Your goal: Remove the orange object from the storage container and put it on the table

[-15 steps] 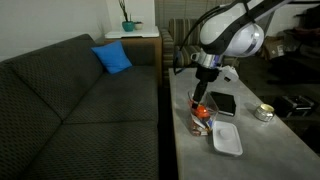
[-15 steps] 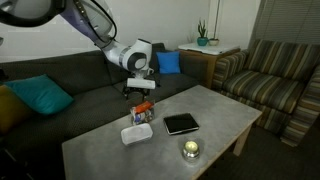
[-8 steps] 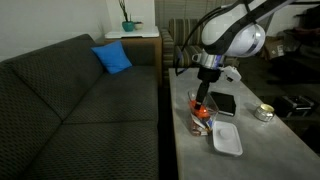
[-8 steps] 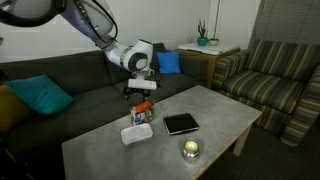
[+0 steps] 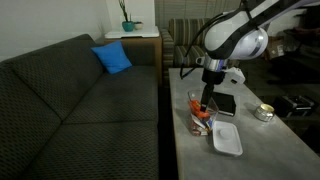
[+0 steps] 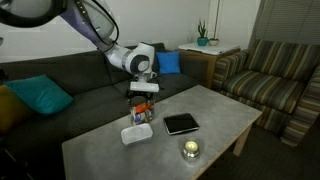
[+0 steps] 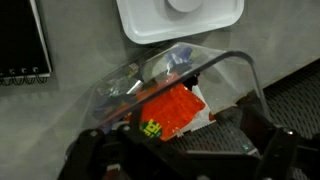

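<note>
Black tablet [image 7: 20, 45] at far left, clear of my path. Storage container [image 7: 130, 80] sits mid-frame on the tabletop [image 7: 50, 110], with the orange object [image 7: 172, 110] inside, apparently lying tilted. My tool [image 5: 204, 103] hangs above, fingers spread, holding nothing. Best approach: descend straight, straddle the orange piece, and miss the thin walls before pinching.

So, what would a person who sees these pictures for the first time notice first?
The bright orange object catches the eye first, lying inside the clear storage container near the edge of the grey table that faces the dark sofa. The open gripper of the large white arm hangs directly over it. Next to the container lie a white square tray and a black notebook.
</note>
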Tool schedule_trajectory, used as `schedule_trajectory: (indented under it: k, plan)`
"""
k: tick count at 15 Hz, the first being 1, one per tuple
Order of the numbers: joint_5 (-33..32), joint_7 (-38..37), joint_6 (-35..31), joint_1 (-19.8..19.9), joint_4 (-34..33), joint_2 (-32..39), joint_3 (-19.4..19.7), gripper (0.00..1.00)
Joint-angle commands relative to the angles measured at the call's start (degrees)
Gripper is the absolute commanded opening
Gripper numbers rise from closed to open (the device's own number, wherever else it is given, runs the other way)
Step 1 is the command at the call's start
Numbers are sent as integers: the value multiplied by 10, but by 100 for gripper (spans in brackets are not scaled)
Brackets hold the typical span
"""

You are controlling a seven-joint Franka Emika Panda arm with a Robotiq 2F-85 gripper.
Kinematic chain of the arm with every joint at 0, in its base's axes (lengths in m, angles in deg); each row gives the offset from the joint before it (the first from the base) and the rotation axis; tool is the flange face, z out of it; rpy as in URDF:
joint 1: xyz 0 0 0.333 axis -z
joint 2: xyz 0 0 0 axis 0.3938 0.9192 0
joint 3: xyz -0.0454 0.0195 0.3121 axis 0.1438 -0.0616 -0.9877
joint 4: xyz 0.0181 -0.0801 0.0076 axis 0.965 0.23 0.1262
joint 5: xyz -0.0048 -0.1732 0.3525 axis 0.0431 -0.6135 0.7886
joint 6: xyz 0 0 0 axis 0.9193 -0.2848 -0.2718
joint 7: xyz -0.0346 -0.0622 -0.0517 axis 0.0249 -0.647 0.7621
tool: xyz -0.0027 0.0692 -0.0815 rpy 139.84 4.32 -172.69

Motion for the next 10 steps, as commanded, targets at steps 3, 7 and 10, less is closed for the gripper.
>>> schedule_trajectory:
  k: [3,7,10]
  plan:
    - [6,-53,-13,-9,7,0,17,100]
    - [1,-107,-6,-21,6,1,24,100]
    - [-14,-162,-2,-39,4,1,43,100]
